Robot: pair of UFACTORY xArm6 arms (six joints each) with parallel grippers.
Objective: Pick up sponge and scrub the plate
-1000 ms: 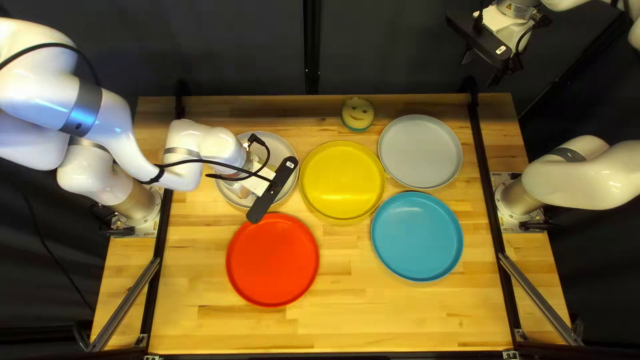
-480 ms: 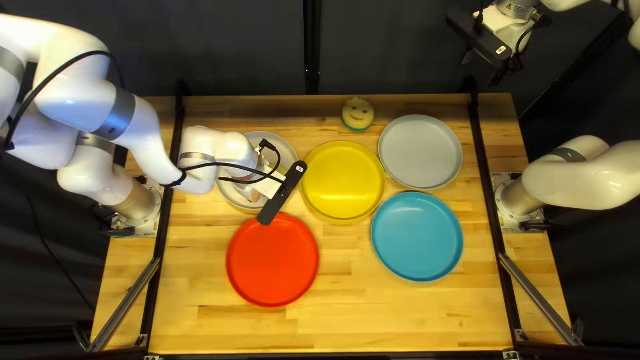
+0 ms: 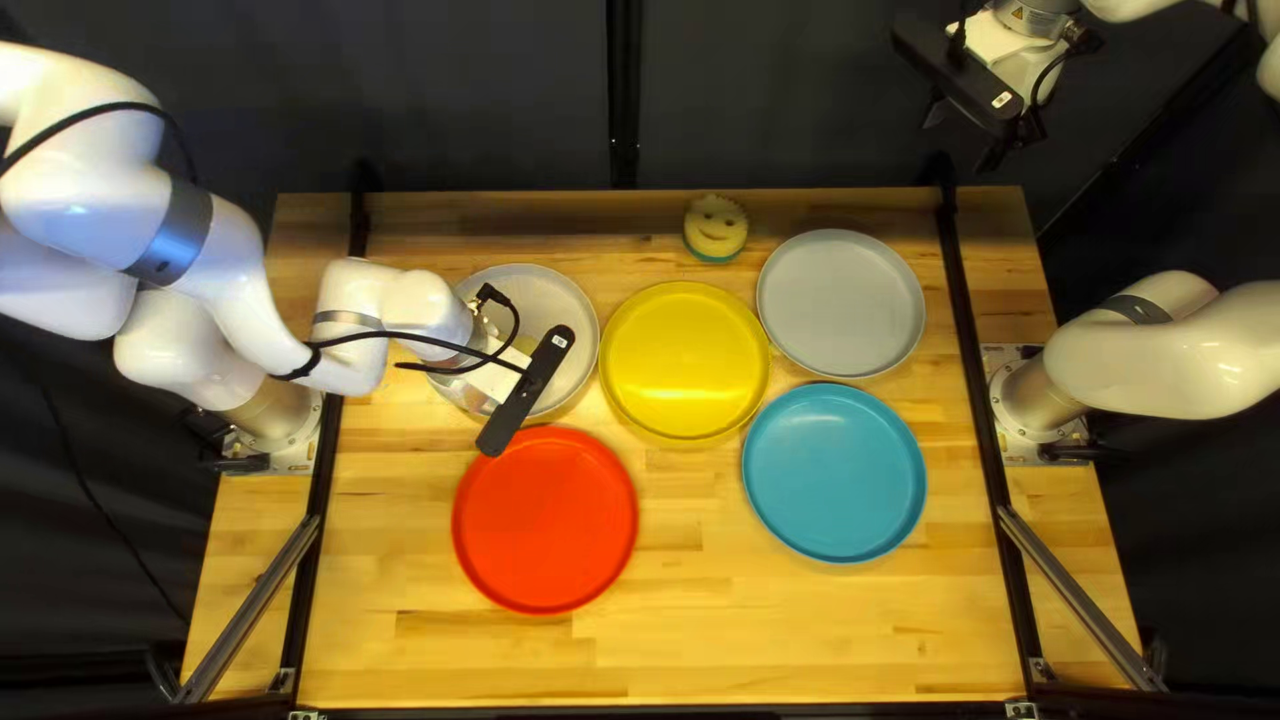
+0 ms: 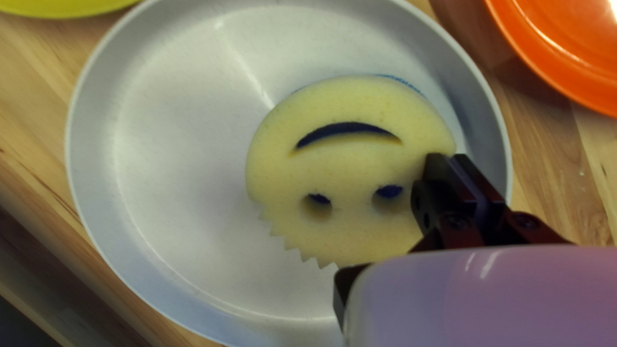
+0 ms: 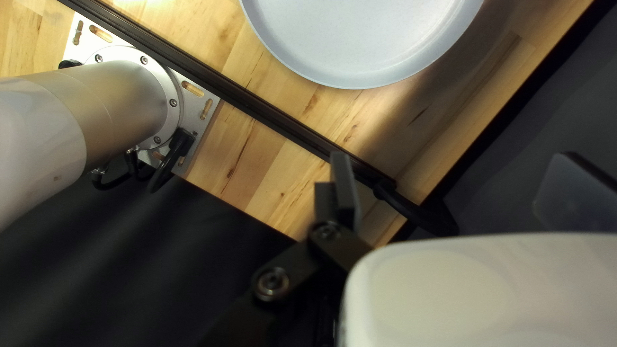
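Fingers [image 4: 439, 172] of left gripper [image 3: 527, 387] are pinching round, smiling yellow foam sponge [image 4: 347, 160] by its edge — sponge is lying on round pale-gray plate [image 4: 173, 128] | round red plate [image 3: 544, 527] is sitting just beside | right gripper [image 3: 963, 136] is hanging spread — near wooden table [image 3: 800, 640]'s far edge

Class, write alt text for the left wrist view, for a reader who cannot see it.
A yellow smiling-face sponge is on a pale gray plate, the left gripper's black fingers close together at its edge. Parts of a yellow plate and an orange-red plate show nearby on the wooden table.
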